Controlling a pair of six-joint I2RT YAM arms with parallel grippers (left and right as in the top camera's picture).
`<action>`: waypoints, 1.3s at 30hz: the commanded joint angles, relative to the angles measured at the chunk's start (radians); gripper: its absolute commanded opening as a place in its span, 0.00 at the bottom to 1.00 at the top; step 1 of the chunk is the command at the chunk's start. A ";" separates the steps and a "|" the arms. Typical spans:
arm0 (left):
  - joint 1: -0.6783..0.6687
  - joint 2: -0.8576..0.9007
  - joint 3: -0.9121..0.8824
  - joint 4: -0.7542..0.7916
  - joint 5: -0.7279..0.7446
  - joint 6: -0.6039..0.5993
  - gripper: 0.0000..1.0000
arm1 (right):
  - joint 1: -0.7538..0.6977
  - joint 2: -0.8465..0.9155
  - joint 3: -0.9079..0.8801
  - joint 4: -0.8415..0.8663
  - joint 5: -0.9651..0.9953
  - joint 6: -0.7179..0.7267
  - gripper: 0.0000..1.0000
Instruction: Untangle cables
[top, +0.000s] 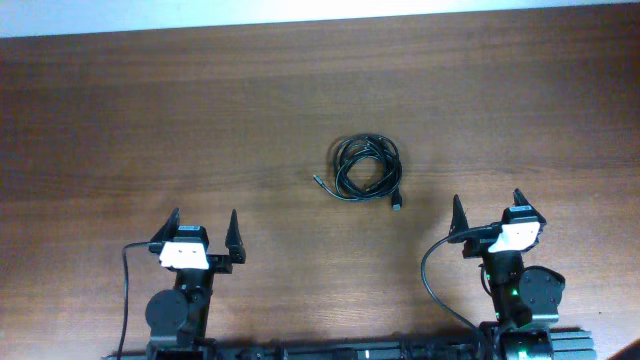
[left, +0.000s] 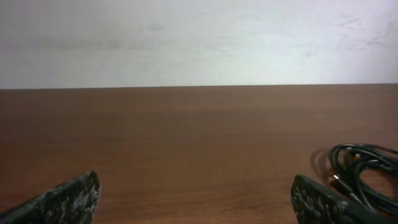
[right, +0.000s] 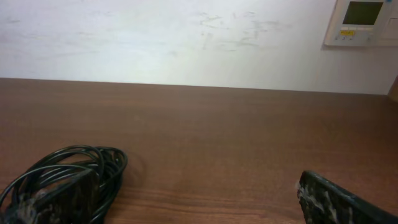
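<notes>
A black cable bundle (top: 368, 167) lies coiled on the brown table, right of centre, with a loose end at its left and a plug at its lower right. It also shows at the right edge of the left wrist view (left: 364, 168) and at the lower left of the right wrist view (right: 68, 177). My left gripper (top: 203, 235) is open and empty near the front edge, left of the coil. My right gripper (top: 489, 213) is open and empty near the front edge, right of the coil. Neither touches the cable.
The wooden table (top: 200, 110) ends at a white wall at the back. A wall control panel (right: 363, 22) shows in the right wrist view. Arm bases and their cables (top: 430, 280) sit at the front edge.
</notes>
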 joint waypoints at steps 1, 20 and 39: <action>-0.003 0.003 0.031 -0.031 0.042 -0.030 0.99 | 0.002 -0.008 -0.005 -0.005 0.005 0.004 0.98; -0.003 0.872 0.635 -0.283 0.050 -0.023 0.99 | 0.002 0.581 0.380 -0.235 0.045 0.008 0.98; -0.045 1.246 1.044 -0.394 0.277 -0.052 0.99 | 0.002 1.167 0.897 -0.651 -0.124 0.008 0.98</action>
